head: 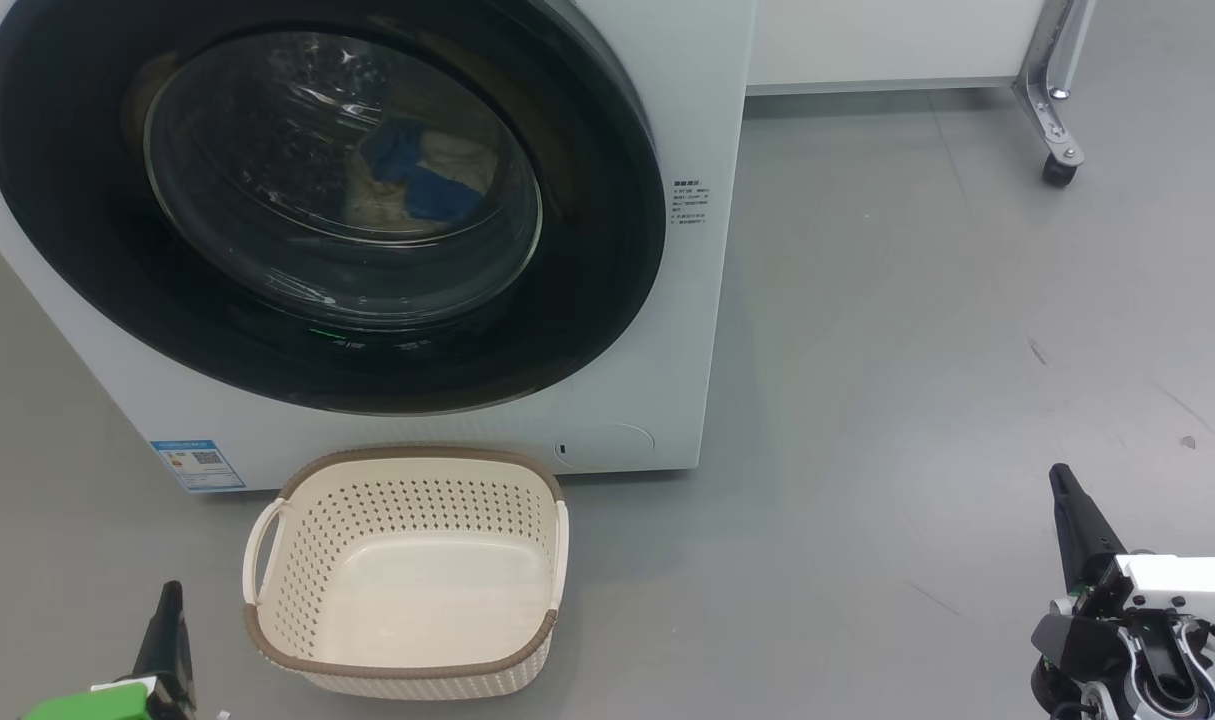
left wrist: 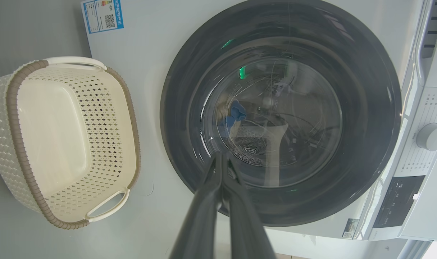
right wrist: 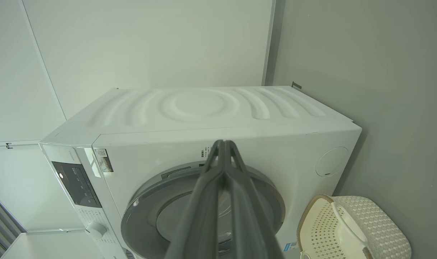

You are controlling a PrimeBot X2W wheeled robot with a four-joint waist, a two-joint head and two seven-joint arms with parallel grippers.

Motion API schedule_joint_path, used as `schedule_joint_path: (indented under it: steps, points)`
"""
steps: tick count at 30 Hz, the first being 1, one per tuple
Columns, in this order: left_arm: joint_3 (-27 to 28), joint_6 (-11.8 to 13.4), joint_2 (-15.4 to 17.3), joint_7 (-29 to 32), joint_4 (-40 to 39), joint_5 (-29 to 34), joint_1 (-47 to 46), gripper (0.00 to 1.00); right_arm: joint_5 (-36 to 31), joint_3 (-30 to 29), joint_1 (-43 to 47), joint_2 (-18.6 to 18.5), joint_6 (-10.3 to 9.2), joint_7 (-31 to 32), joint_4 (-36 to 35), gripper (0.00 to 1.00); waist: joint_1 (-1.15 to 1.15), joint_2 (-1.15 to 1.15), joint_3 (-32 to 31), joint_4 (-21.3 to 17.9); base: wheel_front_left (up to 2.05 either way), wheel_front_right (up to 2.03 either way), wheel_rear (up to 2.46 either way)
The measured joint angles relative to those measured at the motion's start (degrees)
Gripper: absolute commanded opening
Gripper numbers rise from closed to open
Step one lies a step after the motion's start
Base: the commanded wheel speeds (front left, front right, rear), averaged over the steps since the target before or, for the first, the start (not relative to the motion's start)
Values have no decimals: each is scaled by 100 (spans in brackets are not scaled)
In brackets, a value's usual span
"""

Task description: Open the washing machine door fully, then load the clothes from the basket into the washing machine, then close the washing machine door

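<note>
Grey floor (head: 917,380) spreads across the right half of the head view. At one o'clock stands a white unit (head: 887,40), raised off the floor on a bright metal leg (head: 1052,70) that ends in a small black caster (head: 1059,172). A faint dark scuff (head: 1037,350) marks the floor at three o'clock. In the right wrist view, pale wall panels (right wrist: 150,43) span ten to twelve o'clock, divided by a thin slanting seam (right wrist: 48,72).
</note>
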Motion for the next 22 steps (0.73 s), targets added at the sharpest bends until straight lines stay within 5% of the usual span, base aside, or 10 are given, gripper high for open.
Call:
schedule_joint_path:
  steps: [22]
  points:
    - [10,0,0,0,0,0,-1,0,0,-3,-1,7,0,1,0,0,0,0,0,0,0,0,0]
